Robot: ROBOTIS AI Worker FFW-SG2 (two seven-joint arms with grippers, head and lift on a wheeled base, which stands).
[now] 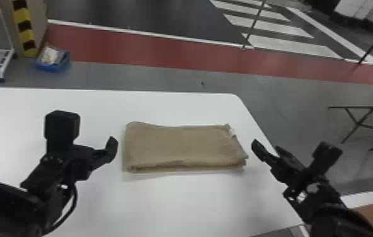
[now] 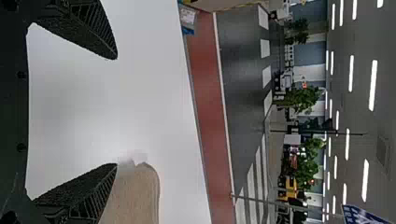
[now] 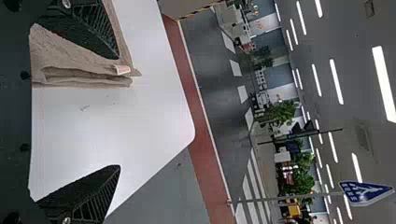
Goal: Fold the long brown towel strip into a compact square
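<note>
Your left gripper is empty, fingers spread, beside the left end of the brown towel. Your right gripper is likewise parted and holds nothing, near the towel's right end and close to the table's right edge. The towel lies between them as a flat, layered oblong, its long sides roughly along the table's far edge. Its right end is the ragged one, with layers splayed and a small label poking out.

One more fold across the length would probably bring it near square. If you pinch that right end too shallowly, you may catch only the upper layers and peel the stack open. Press too low and a fingertip could jam on the tabletop; pull from one end alone and the whole bundle may skid or twist.
</note>
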